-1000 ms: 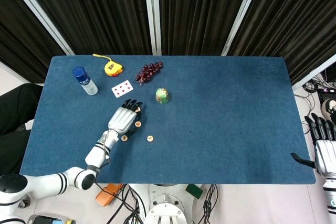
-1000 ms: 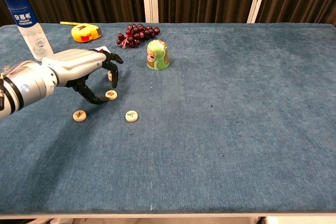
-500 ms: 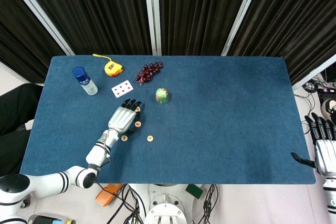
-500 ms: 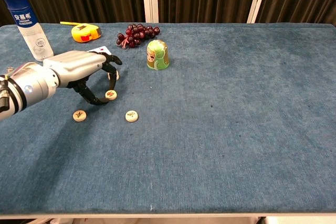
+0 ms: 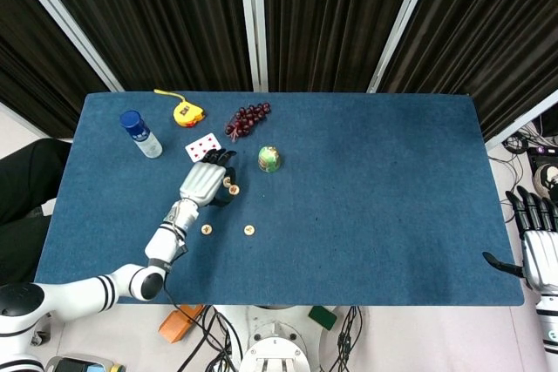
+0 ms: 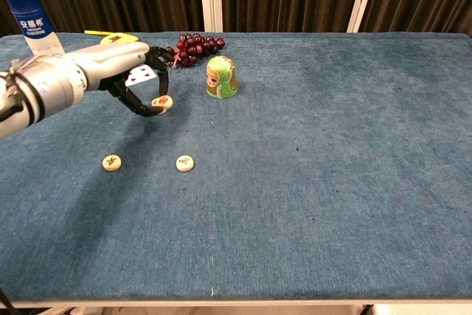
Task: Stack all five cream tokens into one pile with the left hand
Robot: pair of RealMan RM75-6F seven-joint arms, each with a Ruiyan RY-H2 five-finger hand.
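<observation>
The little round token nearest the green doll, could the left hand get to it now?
Probably yes. The token lies on the cloth, right by the left hand's fingers. But the left hand already holds another token, so that goes down first.

Deep blue counter (image 6: pixel 332 182), cream tokens (image 6: pixel 185 163) with dark marks, purple grapes (image 6: pixel 193 46), yellow tape measure (image 5: pixel 186 113) upper left, green doll (image 6: pixel 220 77).

lighting is bright, even and overhead in both views. the blue table (image 5: pixel 366 198) shows no glare; its cloth nap is evenly lit from far edge to near edge. shadows are soft and short: the left hand (image 6: pixel 144 79) casts a faint dark patch on the cloth beneath it. the black curtains (image 5: pixel 331 15) stay very dark, with little fold detail. focus is sharp throughout; the chest view bends slightly at its corners.
</observation>
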